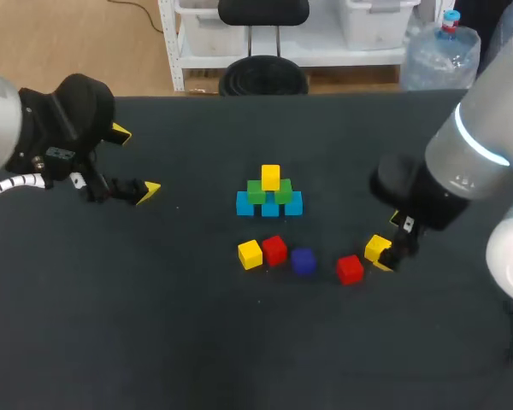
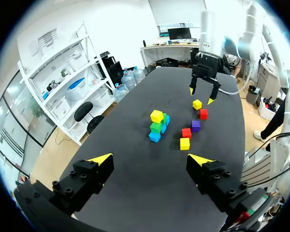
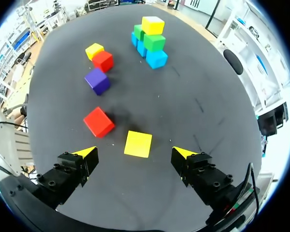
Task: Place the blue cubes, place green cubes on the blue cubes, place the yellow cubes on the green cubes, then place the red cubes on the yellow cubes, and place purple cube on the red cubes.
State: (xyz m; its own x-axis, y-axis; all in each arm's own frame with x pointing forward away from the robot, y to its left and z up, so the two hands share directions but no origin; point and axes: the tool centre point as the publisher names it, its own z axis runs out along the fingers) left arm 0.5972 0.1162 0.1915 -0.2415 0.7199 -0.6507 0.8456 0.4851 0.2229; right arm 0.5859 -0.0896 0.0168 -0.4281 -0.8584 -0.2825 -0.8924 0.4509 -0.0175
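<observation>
A small pyramid stands mid-table: blue cubes (image 1: 269, 207) at the base, green cubes (image 1: 256, 191) on them, and one yellow cube (image 1: 270, 177) on top. In front lie a loose yellow cube (image 1: 250, 254), a red cube (image 1: 274, 249), a purple cube (image 1: 303, 260) and a second red cube (image 1: 350, 268). Another yellow cube (image 1: 376, 248) (image 3: 137, 143) sits on the table between the open fingers of my right gripper (image 1: 389, 245) (image 3: 135, 153), untouched. My left gripper (image 1: 135, 162) (image 2: 151, 159) hangs open and empty over the table's left side, far from the cubes.
The table (image 1: 154, 325) is a dark mat. Its far edge runs along the back, behind the pyramid. In the left wrist view my right gripper (image 2: 203, 94) hovers over the yellow cube (image 2: 197, 104), beyond the pyramid (image 2: 157, 125).
</observation>
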